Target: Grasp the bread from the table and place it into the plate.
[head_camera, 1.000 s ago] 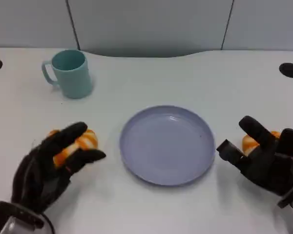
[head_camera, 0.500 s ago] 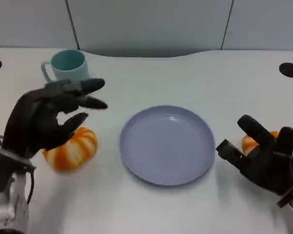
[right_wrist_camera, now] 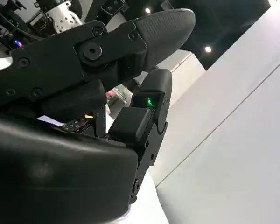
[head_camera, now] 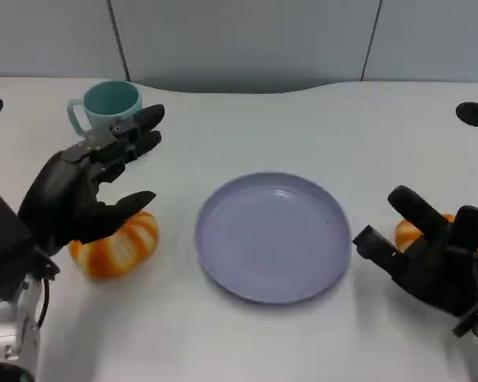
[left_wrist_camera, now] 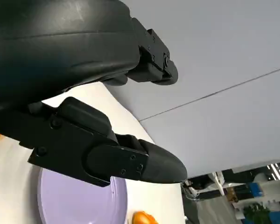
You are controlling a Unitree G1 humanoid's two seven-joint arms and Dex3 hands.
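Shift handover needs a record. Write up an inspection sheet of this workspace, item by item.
Surface: white table, two black round holes at its far corners.
Job's things: orange-striped bread on the table left of the plate; plate bare; second bread right of the plate, partly hidden.
Clutter: teal mug, upright, far left.
Hands: left hand raised above the left bread, fingers spread, holding nothing; right hand open in front of the second bread.
Cables: thin dark cable at the left forearm.
Surroundings: grey wall panels behind.
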